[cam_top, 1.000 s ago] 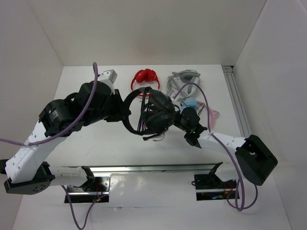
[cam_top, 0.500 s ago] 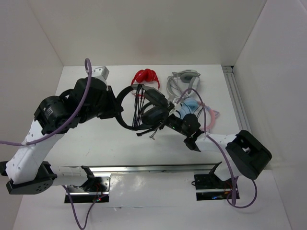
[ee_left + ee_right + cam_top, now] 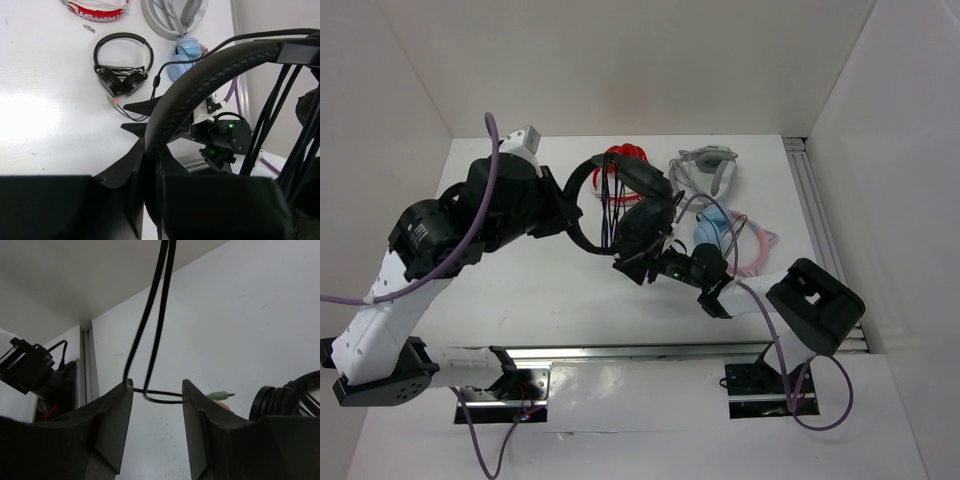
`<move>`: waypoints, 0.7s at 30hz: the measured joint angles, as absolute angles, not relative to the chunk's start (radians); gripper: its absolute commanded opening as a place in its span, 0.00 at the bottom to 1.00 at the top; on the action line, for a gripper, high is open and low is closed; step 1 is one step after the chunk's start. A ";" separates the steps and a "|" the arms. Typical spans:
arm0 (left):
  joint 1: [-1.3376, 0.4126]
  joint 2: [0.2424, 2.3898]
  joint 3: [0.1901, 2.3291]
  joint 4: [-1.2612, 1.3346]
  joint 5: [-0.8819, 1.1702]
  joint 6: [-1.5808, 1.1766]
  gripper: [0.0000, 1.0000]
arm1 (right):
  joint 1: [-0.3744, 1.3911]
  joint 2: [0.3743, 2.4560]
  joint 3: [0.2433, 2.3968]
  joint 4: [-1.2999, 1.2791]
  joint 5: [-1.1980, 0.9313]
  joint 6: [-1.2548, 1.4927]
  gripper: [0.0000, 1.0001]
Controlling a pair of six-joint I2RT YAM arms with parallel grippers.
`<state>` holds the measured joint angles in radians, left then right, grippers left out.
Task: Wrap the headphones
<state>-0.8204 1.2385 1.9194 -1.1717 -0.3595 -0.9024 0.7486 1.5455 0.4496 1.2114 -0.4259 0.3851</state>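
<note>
Jaws of left gripper [image 3: 150, 162] clamped on headband [image 3: 200, 75] of headphones [image 3: 638, 212] | jaws of right gripper [image 3: 156, 390] parted, cable [image 3: 150, 325] looped across the gap, touching one finger | headphones held off table [image 3: 520, 290], between both arms, near red pair [image 3: 620, 153]

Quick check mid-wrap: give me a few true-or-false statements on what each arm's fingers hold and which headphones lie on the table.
1. The left fingers clamp the headband of the big black headphones. True.
2. The right fingers are shut tight on the cable. False: they stand apart, with the cable looped across the gap.
3. The red headphones hang from the right fingers. False: they lie on the table.
4. A smaller black pair lies on the table. True.
</note>
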 measured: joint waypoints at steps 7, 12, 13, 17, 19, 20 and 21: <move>-0.820 1.236 1.919 -1.151 -0.362 -0.912 0.00 | 0.749 1.563 0.457 1.221 -0.408 0.384 0.53; -0.820 1.220 1.919 -1.146 -0.361 -0.918 0.00 | 0.755 1.596 0.493 1.219 -0.393 0.377 0.55; -0.820 1.216 1.919 -1.145 -0.361 -0.919 0.00 | 0.756 1.604 0.500 1.219 -0.390 0.376 0.55; -0.820 1.202 1.918 -1.144 -0.355 -0.920 0.00 | 0.757 1.626 0.517 1.215 -0.365 0.367 0.56; -0.820 1.195 1.915 -1.143 -0.353 -0.921 0.00 | 0.757 1.629 0.528 1.210 -0.354 0.361 0.56; -0.820 1.190 1.909 -1.140 -0.351 -0.921 0.00 | 0.757 1.629 0.533 1.208 -0.351 0.360 0.56; -0.820 1.184 1.901 -1.139 -0.350 -0.922 0.00 | 0.757 1.630 0.539 1.208 -0.347 0.358 0.56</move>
<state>-0.8204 1.1835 1.9007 -1.1393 -0.3500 -0.9218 0.7567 1.6302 0.5392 1.2079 -0.3473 0.3576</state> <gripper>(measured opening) 0.205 0.556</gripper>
